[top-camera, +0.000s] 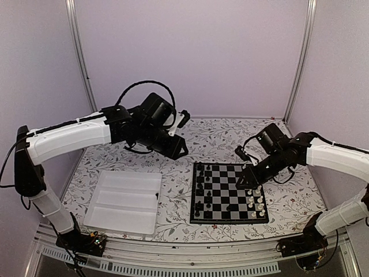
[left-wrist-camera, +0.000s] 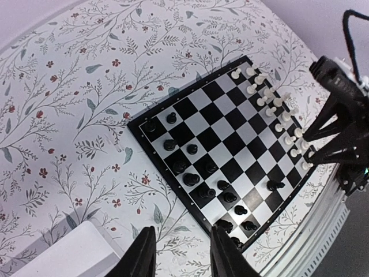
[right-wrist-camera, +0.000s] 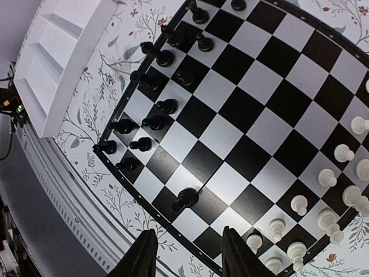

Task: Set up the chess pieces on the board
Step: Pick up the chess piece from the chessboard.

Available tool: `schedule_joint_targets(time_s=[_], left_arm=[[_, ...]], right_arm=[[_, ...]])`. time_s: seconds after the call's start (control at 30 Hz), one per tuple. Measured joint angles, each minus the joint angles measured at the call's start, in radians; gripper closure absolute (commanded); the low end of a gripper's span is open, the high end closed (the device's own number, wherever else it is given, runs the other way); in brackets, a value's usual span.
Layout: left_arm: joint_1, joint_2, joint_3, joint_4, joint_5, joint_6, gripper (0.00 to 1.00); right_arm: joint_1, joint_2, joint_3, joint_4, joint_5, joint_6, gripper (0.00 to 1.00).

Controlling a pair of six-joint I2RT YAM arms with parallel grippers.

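Observation:
The chequered board (top-camera: 228,173) lies right of centre on the floral cloth. Black chess pieces (top-camera: 199,190) stand along its left two files, and one stray black piece (right-wrist-camera: 187,199) stands alone near the front edge, several files in. White pieces (top-camera: 255,202) line the right side. My right gripper (right-wrist-camera: 185,254) is open and empty, hovering above the board right of its centre, close to the white pieces. My left gripper (left-wrist-camera: 179,254) is open and empty, held high over the cloth left of the board (left-wrist-camera: 230,144). The right arm (top-camera: 271,156) hangs over the board's right side.
A white shallow tray (top-camera: 124,199) with compartments lies on the left, also in the right wrist view (right-wrist-camera: 55,63). The table's front rail (top-camera: 190,259) runs along the near edge. Purple walls enclose the back and sides.

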Motion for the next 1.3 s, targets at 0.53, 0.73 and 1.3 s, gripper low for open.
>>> schedule_joint_targets(time_s=[0.53, 0.73, 1.3], left_arm=[[0.025, -0.010, -0.101, 0.089, 0.003, -0.015, 0.63], [0.041, -0.013, -0.119, 0.097, 0.011, -0.015, 0.63], [0.060, -0.027, -0.148, 0.114, 0.031, -0.015, 0.63]], right_arm=[[0.266, 0.419, 0.237, -0.212, 0.187, 0.031, 0.57], [0.268, 0.458, 0.243, -0.247, 0.217, 0.037, 0.62], [0.268, 0.554, 0.412, -0.285, 0.244, -0.016, 1.00]])
